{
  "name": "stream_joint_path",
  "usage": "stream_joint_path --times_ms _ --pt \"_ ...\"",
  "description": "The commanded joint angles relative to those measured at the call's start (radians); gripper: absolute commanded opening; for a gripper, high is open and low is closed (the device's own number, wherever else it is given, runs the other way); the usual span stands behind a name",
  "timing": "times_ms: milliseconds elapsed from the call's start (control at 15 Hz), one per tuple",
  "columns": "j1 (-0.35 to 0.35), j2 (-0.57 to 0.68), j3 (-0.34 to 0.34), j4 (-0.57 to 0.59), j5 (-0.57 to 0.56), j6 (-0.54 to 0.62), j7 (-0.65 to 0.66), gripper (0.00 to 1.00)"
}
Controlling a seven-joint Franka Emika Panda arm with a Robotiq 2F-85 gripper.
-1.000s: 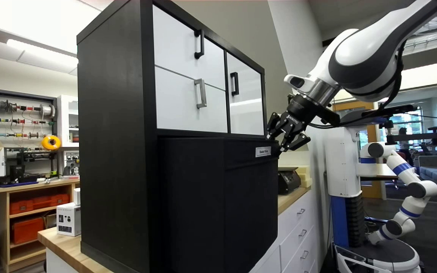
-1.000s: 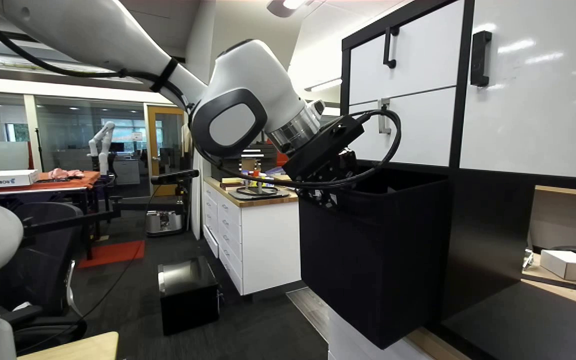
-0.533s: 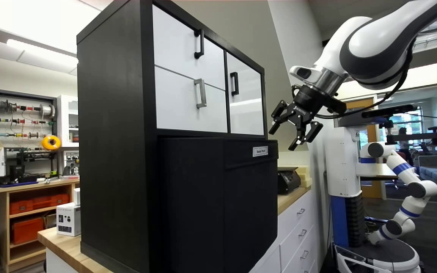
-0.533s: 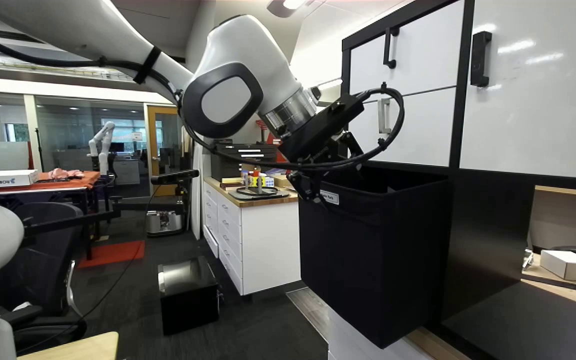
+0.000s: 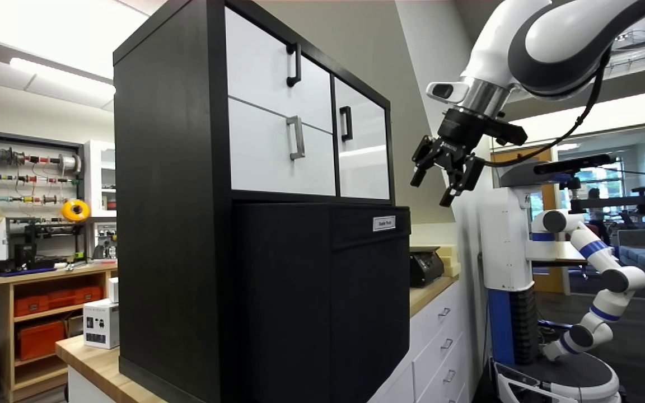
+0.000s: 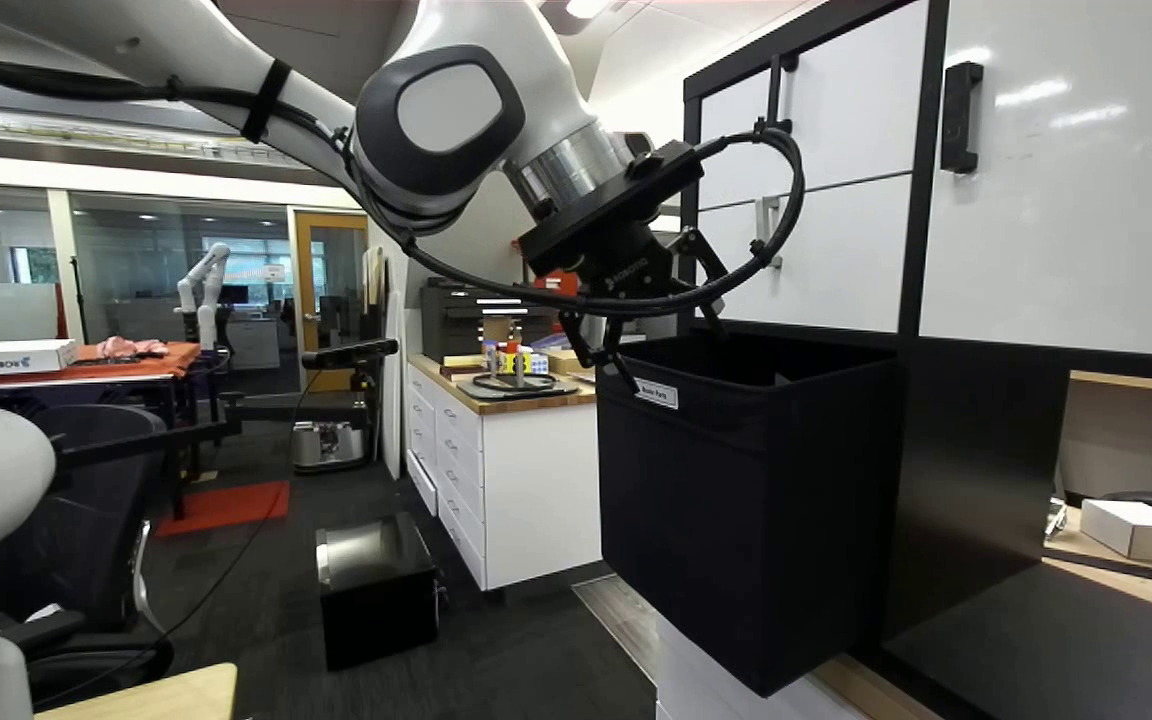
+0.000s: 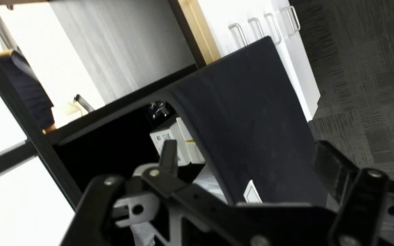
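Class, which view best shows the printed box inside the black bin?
The wrist view: looking into the bin, it shows much of the box. Both exterior views show the bin's outside; no box is discernible.

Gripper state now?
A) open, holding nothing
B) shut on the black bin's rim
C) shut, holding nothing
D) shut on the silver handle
A: in an exterior view the gripper hangs clear of the black bin, its jaws spread with nothing held between them; the wrist view shows the same wide gap.
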Motion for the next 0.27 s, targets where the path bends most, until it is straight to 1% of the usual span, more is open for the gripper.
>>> stream_joint_path --times_ms 0,67,133,200 --pt "-0.031 0.025 0.029 0.076 -0.085 -0.153 0.223 1.00" --pt "-0.024 0.026 0.026 0.085 -0.096 -0.178 0.267 1.00" --pt "0.025 0.007 -0.021 0.043 -0.078 -0.118 0.184 1.00" --pt "0.025 0.009 -0.019 0.052 -0.086 -0.139 0.218 1.00"
